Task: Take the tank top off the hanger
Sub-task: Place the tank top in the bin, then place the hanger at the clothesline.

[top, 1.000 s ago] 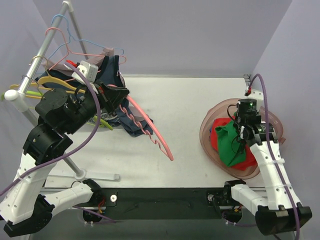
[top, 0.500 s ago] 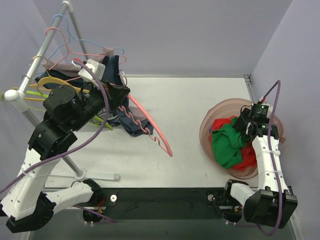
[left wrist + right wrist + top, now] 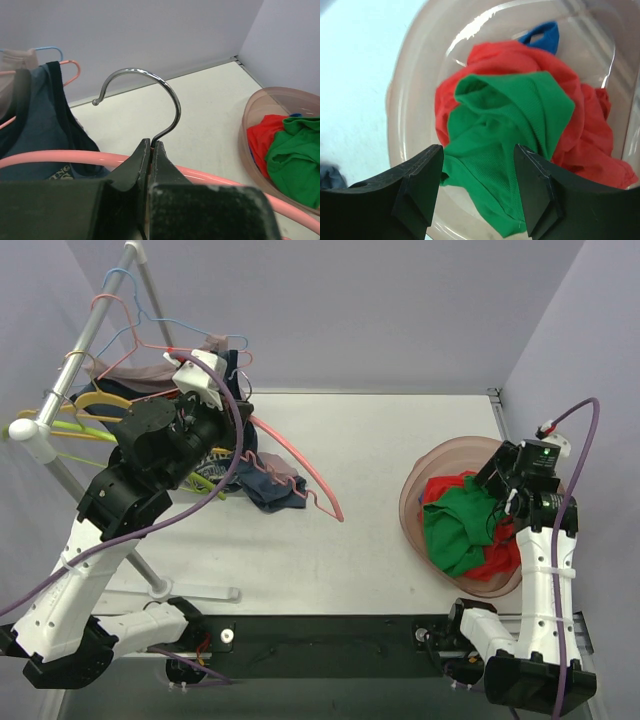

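The right gripper (image 3: 479, 165) hangs with fingers spread, gripping nothing, over the pink basin (image 3: 415, 65). In it the green tank top (image 3: 515, 115) lies crumpled on red cloth (image 3: 580, 125) (a blue scrap behind). Farther off, well apart from it, the left gripper (image 3: 150, 150) is clenched on the pink hanger (image 3: 60, 157) at the neck of its metal hook, beside the clothes rack (image 3: 100, 320).

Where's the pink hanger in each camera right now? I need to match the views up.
Top external: pink hanger is left of centre, slanting down to the right.
Left wrist: its pink bar crosses the lower frame, with the hook's stem pinched in the shut left gripper.
Right wrist: not in it.
Shared landmark: the pink bowl, at the right in top external, at the right edge in left wrist, filling right wrist.
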Robot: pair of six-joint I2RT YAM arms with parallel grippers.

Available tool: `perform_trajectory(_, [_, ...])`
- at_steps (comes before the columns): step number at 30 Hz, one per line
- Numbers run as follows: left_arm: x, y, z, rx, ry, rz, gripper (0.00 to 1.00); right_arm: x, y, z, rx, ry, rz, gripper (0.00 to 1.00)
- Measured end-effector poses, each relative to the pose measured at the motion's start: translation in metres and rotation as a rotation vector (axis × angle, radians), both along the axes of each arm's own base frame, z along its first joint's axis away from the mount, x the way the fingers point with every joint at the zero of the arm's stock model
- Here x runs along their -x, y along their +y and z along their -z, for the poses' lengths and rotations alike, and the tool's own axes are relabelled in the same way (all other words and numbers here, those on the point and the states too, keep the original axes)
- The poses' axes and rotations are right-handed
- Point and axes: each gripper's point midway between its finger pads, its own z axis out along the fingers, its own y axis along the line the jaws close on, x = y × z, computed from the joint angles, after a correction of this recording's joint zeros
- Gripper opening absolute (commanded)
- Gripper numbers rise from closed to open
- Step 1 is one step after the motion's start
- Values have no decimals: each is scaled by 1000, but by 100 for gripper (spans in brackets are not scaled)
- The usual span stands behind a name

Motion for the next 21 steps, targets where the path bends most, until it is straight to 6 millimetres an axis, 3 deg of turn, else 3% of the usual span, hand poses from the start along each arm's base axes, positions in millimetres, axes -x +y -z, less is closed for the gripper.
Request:
perform_trajectory(7, [-13, 15, 0, -54, -30, -98, 0, 13, 9, 76, -79, 215, -10, 60])
perform_trajectory(11, [-17, 22, -3, -76, -52, -137, 0, 13, 15, 84, -99, 244, -34, 70])
perform_trajectory(14, [-20, 30, -6, -102, -74, -177, 0, 6, 25, 62, -89, 196, -83, 75])
perform_trajectory(18, [-24, 39, -9, -127, -95, -224, 0, -11, 55, 2, -105, 32, -233, 76])
perform_trajectory(21, [-25, 43, -10, -137, -107, -248, 0, -17, 91, -48, -141, -108, -398, 76])
